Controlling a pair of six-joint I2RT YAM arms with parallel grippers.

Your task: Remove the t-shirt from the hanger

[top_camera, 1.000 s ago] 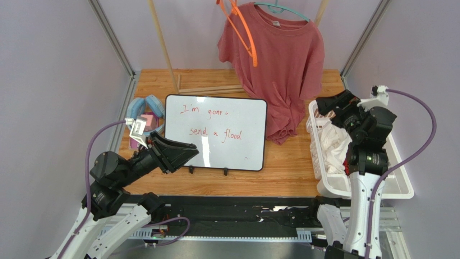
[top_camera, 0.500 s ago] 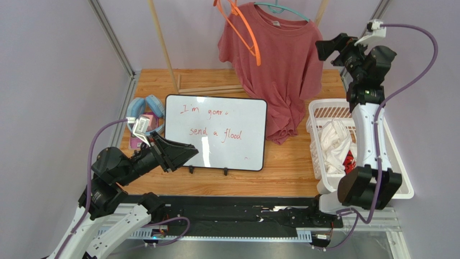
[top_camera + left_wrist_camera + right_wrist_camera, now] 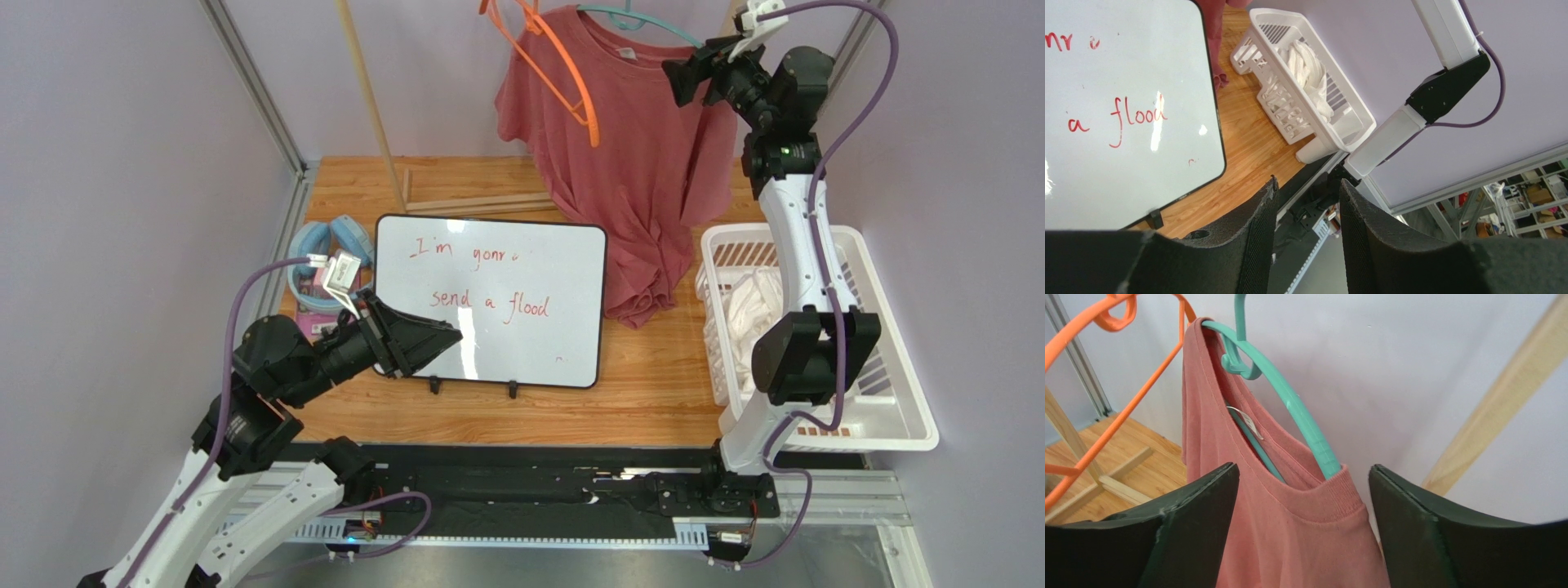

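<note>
Wooden table (image 3: pixel 368 184) lies well below your right pincer (image 3: pixel 1301 478). The t-shirt (image 3: pixel 1207 410) has its collar between the jaws of this pincer, and it hangs fully on the hanger (image 3: pixel 1296 416), which rises just above. So nothing is done yet; all the removing is left. This pincer is released, jaws wide, grasping nothing. Your left pincer (image 3: pixel 1308 190) is also released and empty.

The left arm (image 3: pixel 264 374) sits low, folded near its base, with the forearm reaching forward and to the right. The left end effector (image 3: pixel 444 338) holds its jaws partly apart with nothing between them. The right arm (image 3: pixel 803 239) stands stretched tall from its base, its wrist bent leftward at the top. The right end effector (image 3: pixel 678 76) points left, jaws spread wide, gripping nothing.
</note>
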